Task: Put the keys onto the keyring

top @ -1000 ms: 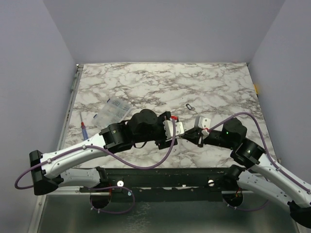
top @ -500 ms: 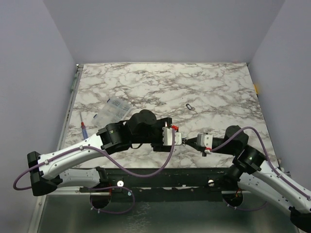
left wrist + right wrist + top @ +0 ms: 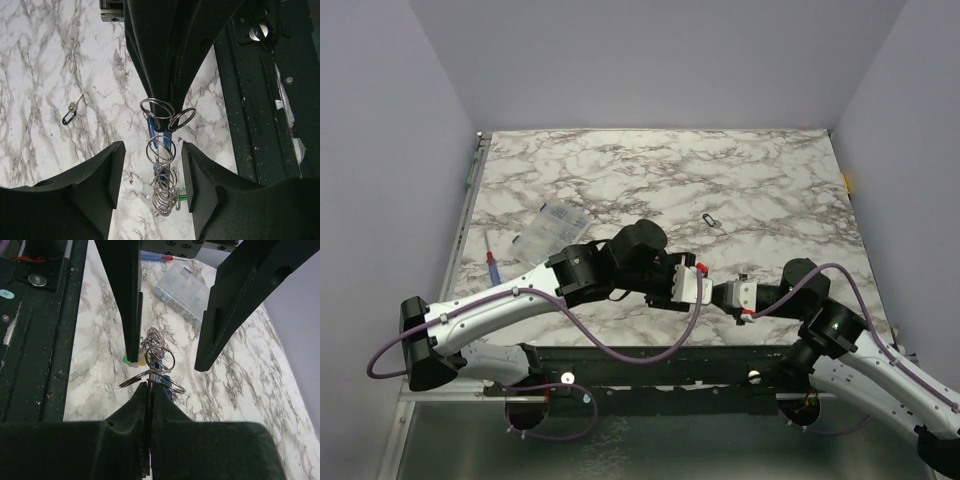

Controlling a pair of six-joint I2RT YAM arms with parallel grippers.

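The keyring [image 3: 165,195] is a cluster of thin wire rings with a wire coil hanging below them. My right gripper [image 3: 149,385] is shut on its top rings [image 3: 157,107] and holds it above the marble. A blue key [image 3: 151,127] hangs among the rings, and a green key head [image 3: 183,196] shows beside the coil's lower end. Whether they are threaded on, I cannot tell. My left gripper [image 3: 152,165] is open, one finger [image 3: 95,190] on each side of the coil, touching nothing. In the top view the left gripper [image 3: 703,288] and right gripper [image 3: 718,293] meet tip to tip near the front edge.
A small dark metal clip [image 3: 710,220] lies on the marble table [image 3: 650,170] behind the grippers. A clear plastic compartment box [image 3: 550,228] and a red-and-blue screwdriver [image 3: 493,265] lie at the left. The black frame rail [image 3: 650,362] runs along the near edge.
The left arm has swung right, bringing its fingers around the hanging coil, and its jaws have narrowed. The right gripper drew back toward the front edge earlier and has since stayed shut.
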